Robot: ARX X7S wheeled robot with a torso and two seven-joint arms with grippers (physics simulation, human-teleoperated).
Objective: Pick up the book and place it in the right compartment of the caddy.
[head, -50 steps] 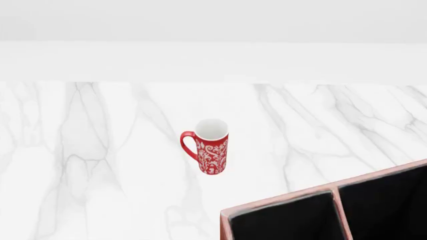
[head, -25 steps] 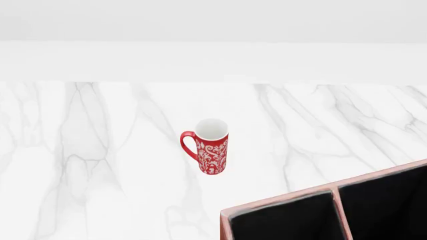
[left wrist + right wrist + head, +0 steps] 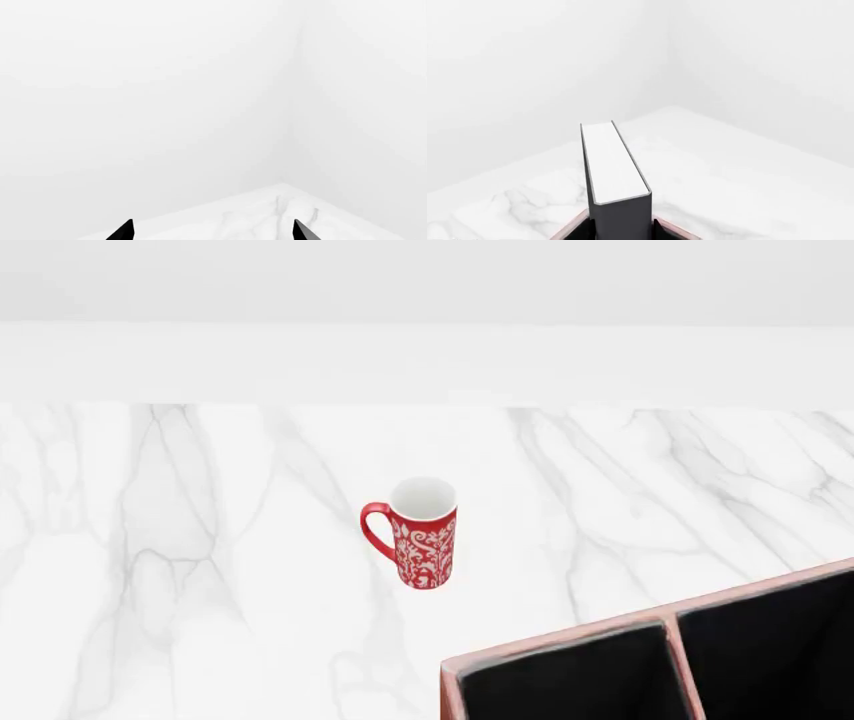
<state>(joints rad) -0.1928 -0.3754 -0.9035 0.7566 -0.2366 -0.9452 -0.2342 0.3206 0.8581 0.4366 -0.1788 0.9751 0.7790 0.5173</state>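
In the right wrist view the black book points straight away from the camera, white page block up. My right gripper is shut on its near end; only thin dark slivers of the fingers show at its sides. Below it lie the pale pink rims of the reddish-brown caddy. In the head view the caddy sits at the bottom right with two black compartments showing; the book and both arms are out of that view. My left gripper is open and empty, facing a white wall corner.
A red-and-white patterned mug stands upright on the white marble table, left of and beyond the caddy. A white wall runs along the table's far edge. The caddy is cut off by the head view's bottom and right edges.
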